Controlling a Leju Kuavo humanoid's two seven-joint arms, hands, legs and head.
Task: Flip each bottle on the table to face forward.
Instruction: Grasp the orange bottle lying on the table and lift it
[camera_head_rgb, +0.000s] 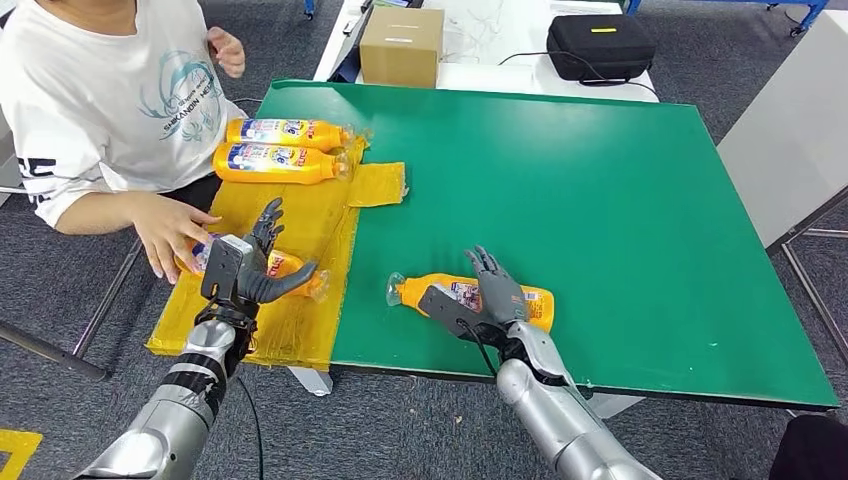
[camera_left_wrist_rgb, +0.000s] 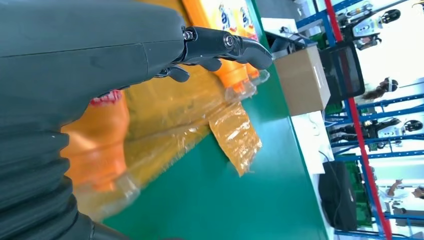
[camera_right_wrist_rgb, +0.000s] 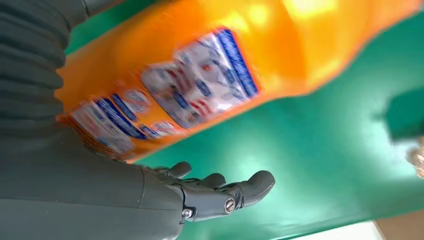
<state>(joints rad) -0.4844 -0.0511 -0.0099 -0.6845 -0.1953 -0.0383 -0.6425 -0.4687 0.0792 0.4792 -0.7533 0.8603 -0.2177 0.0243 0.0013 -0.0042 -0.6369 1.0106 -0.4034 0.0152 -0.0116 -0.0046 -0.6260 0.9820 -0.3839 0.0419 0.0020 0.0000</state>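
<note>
Four orange bottles lying flat. One on the bare green table (camera_head_rgb: 620, 200) at about 6 o'clock of its surface, near the front edge: bottle under the right hand (camera_head_rgb: 420, 291), cap toward 9 o'clock, label up. Right hand (camera_head_rgb: 497, 293) resting over its middle, fingers extended across the body; whether actually clasped round it, cannot tell. In the right wrist view, same bottle (camera_right_wrist_rgb: 210, 80) blurred, just above the fingers, with green table showing between them.

At 9 o'clock, on the yellow plastic sheet (camera_head_rgb: 300, 225) draped over the table's left edge, bottle by the left hand (camera_head_rgb: 290, 268), partly hidden. Left hand (camera_head_rgb: 252, 264) above it, fingers spread apart, holding nothing. A person's hand (camera_head_rgb: 170, 232) touching that bottle's far end.

Toward 11 o'clock, two labelled bottles side by side: far bottle (camera_head_rgb: 285, 132) and near bottle (camera_head_rgb: 275, 162), caps toward 3 o'clock.

Beyond the table at 12 o'clock, a cardboard box (camera_head_rgb: 402, 45) and a black case (camera_head_rgb: 600, 45).
</note>
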